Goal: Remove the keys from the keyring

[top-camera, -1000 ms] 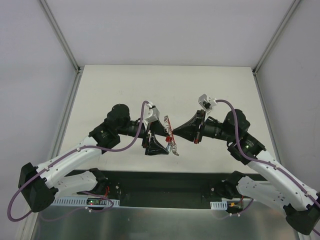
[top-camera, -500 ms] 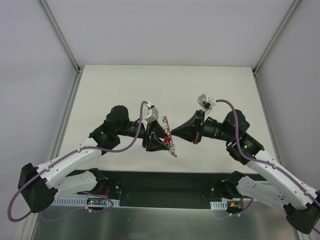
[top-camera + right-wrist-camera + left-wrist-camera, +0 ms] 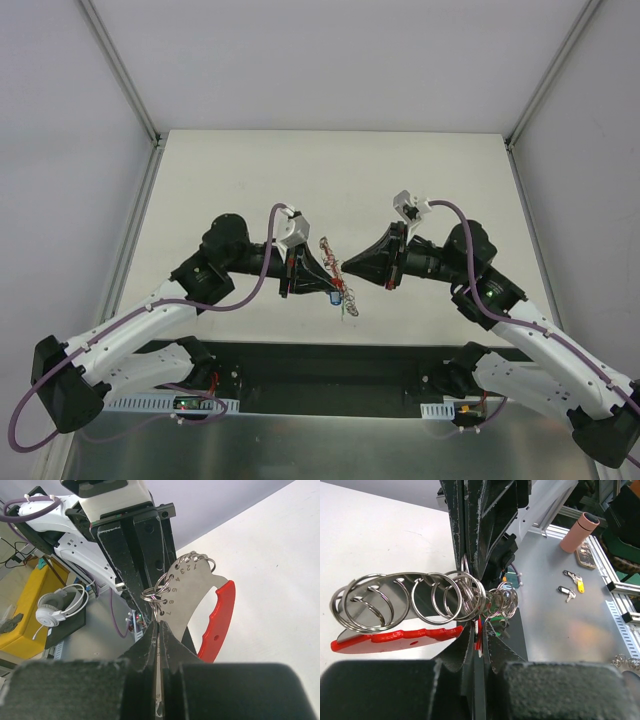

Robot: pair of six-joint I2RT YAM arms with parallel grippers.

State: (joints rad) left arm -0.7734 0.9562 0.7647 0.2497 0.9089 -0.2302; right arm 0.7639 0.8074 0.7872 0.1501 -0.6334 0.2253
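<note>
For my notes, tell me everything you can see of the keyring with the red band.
The keyring is a flat silvery metal plate with numbered holes along one edge and a curved red band along the other. Silvery split rings sit in a row through the holes. It hangs in the air, held near its middle by the shut right gripper, while the left gripper pinches a red key on it.

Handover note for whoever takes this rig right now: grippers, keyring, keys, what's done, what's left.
Left gripper: shut on a red key that hangs from the keyring.
Right gripper: shut on the keyring from the opposite side.
Keyring: held in the air between both arms, above the table.
Keys: bunched below the pinch, on the rings.
Done: keyring lifted, gripped by the right; a key gripped by the left.
Left: work the keys off the rings.
</note>
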